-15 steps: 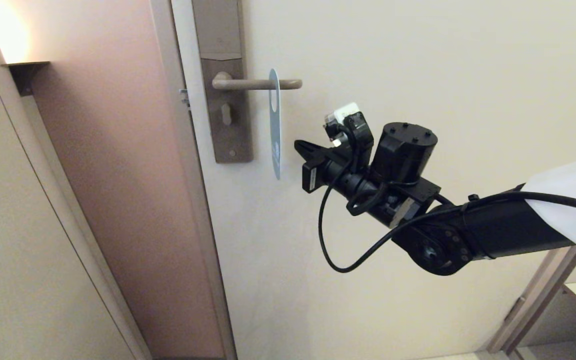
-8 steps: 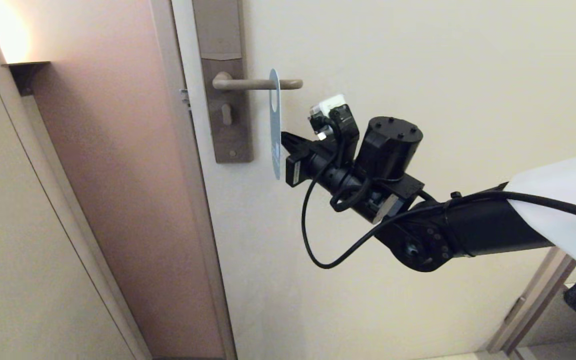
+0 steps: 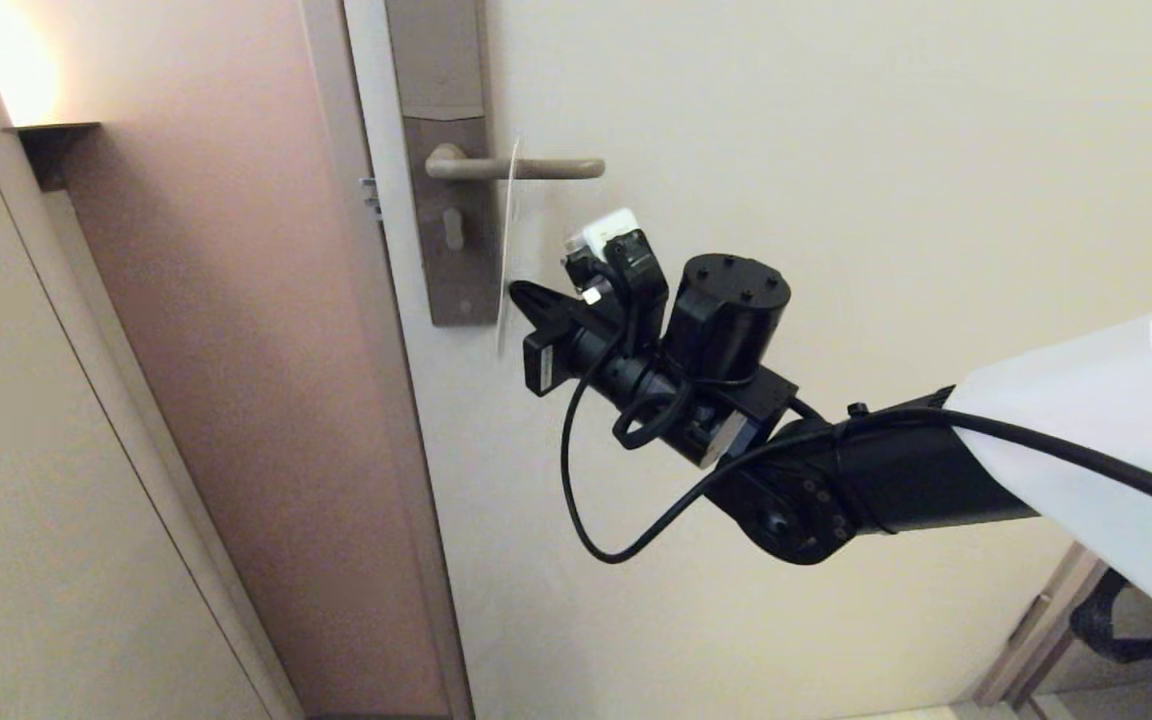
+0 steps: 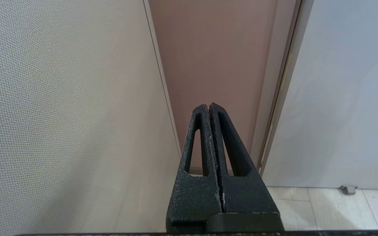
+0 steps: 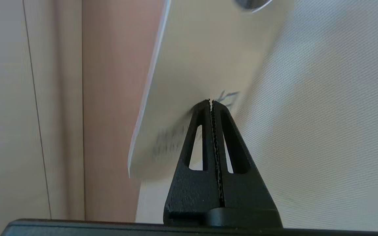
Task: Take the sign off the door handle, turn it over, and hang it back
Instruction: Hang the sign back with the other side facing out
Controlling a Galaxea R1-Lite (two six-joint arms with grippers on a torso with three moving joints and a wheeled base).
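The cream-coloured door (image 3: 836, 150) fills most of the head view, with a pinkish-brown wall panel (image 3: 236, 300) to its left. On the tall narrow brown-grey plate (image 3: 451, 200), the slim, straight, beige-grey metal door handle (image 3: 546, 168) is seen, and the flat, round-ended hanger card, the sign (image 3: 508, 250), is still hung on it.

Over the last second the black right gripper (image 3: 519, 292) has been carried leftward from a position close beside the sign to its lower part. The sign has been pushed along the lever toward the plate and swung, so that it is now seen almost edge-on, with a pale face where a bluish one was shown before. In the right wrist view the fingers (image 5: 205, 131) are pressed together with nothing between them, their tips at the pale face of the sign (image 5: 202, 65).

It is judged that the sign is being nudged, not grasped; the removal has yet to be made, and the fingers would have to be spread first.

The left gripper (image 4: 210, 106) is held idle near the wall, its fingers closed on nothing.

Dark lettering is visible on the sign beside the right fingertips, but it is too blurred to be read. No brand marks can be made out.
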